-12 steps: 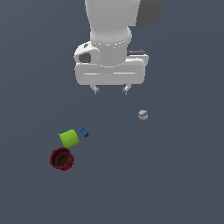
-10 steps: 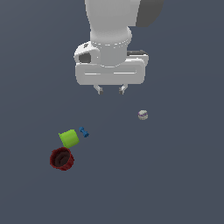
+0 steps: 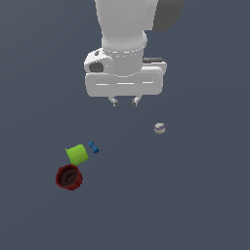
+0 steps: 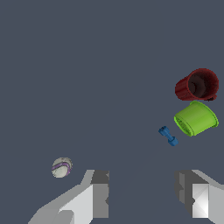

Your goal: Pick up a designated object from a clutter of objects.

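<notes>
In the exterior view, the white two-fingered pincer (image 3: 124,101) hangs above the dark grey floor (image 3: 205,205), its short fingertips apart with nothing between them: it is released and empty. The bright lime-green hollow cylindrical cup (image 3: 76,154) lies on its side well apart from the pincer, below it and toward the exterior view's left. The tiny blue dumbbell-shaped piece (image 3: 93,147) lies just beside the green cup on the side nearer the pincer. The dark red ribbed cup (image 3: 69,177) sits against the green cup's far side; whether the two touch I cannot tell. The small whitish round lump (image 3: 159,128) rests alone, near the pincer on the exterior view's right.

In the wrist view, both fingers (image 4: 99,192) frame a bare gap of floor. The green cup (image 4: 196,118) lies off to one side, beyond the finger there, with its open mouth turned away from the blue piece (image 4: 168,136). The red cup (image 4: 197,85) lies further out, and the whitish lump (image 4: 61,167) sits beyond the opposite finger.

The step in hand looks like the approach. To do it well, centre the gap over the green cup's body before descending, and set the fingers across its round sides so that neither lands on the blue piece or the red cup.
</notes>
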